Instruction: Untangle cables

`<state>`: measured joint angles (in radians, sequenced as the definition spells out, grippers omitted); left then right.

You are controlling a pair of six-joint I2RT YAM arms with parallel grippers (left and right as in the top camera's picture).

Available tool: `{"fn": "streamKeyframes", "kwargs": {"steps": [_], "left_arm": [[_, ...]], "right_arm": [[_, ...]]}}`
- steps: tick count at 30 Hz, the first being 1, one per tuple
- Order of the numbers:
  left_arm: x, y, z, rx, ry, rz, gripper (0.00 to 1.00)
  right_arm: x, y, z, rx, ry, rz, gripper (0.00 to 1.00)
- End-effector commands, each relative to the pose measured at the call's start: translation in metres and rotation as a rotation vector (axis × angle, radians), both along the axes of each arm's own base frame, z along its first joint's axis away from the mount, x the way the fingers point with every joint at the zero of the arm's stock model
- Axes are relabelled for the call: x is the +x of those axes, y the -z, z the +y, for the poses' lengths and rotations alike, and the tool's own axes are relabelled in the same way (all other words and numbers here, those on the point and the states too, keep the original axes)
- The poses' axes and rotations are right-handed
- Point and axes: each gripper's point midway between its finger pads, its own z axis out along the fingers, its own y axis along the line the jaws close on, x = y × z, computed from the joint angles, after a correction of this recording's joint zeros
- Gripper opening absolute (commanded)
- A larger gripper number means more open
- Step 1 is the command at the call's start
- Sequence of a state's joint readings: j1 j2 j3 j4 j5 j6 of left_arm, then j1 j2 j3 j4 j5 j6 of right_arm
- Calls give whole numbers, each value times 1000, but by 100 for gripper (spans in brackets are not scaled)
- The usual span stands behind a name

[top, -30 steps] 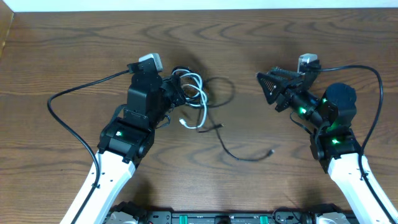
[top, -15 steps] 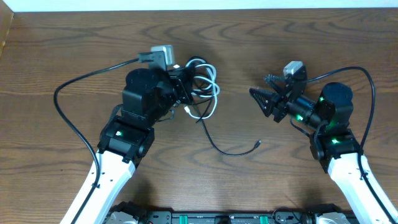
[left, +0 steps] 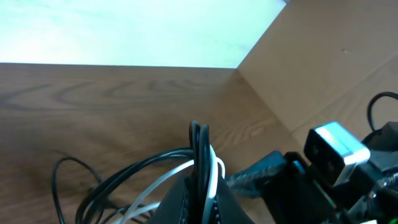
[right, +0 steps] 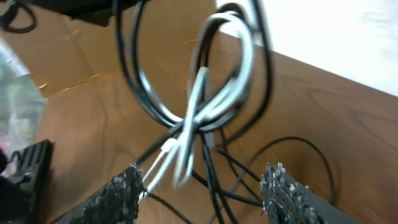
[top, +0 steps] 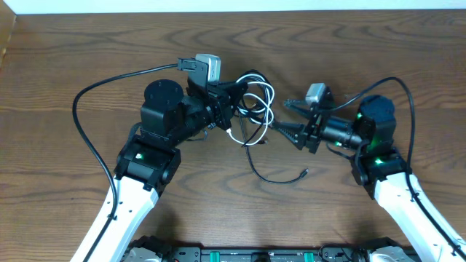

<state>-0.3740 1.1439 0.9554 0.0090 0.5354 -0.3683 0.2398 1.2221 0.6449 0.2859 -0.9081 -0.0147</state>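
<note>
**Tangle held up at centre, second pincer lined up to take a strand**

The cables (top: pixel 256 109) hang as a knot of black and white loops just above the middle of the overhead frame, raised off the counter (top: pixel 349 44); one black tail trails down to a small plug (top: pixel 303 174) lying on the wood at lower centre. The left pincer (top: pixel 230 109) is pressed together on the cables, and in its own view the strands rise straight out from between its fingers (left: pixel 200 163). The right pincer (right: pixel 202 175) stands spread, pinching nothing; the loops fill the centre of its view, with a white loop dangling between its two fingers.

The step in hand looks like the second grasp: one side anchors the bundle, the other picks a strand to draw out. The next move calls for closing on a single strand, likely the white one, not the whole bunch; then a gentle pull away from the anchor. Snatching several strands together could tighten the knot.
</note>
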Motion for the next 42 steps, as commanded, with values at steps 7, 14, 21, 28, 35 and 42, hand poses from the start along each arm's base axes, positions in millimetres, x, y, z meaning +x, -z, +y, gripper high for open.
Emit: {"fn": "streamKeyframes", "kwargs": {"steps": [7, 14, 21, 28, 35, 42], "left_arm": [[-9, -13, -9, -20, 80, -37, 8], [-10, -13, -9, -22, 86, -36, 7], [-13, -14, -12, -29, 110, -37, 7], [-13, -14, -12, -29, 110, -37, 7], [-4, -9, -4, -6, 42, -25, 7], [15, 33, 34, 105, -226, 125, 7]], "right_arm": [[-10, -2, 13, -4, -68, -37, 42], [-15, -4, 15, 5, -95, -37, 18], [-19, -4, 20, 5, -113, -38, 15], [-19, -4, 20, 6, -115, -37, 1], [-17, -9, 20, 35, -100, -1, 1], [-17, -50, 20, 143, -87, -63, 1]]}}
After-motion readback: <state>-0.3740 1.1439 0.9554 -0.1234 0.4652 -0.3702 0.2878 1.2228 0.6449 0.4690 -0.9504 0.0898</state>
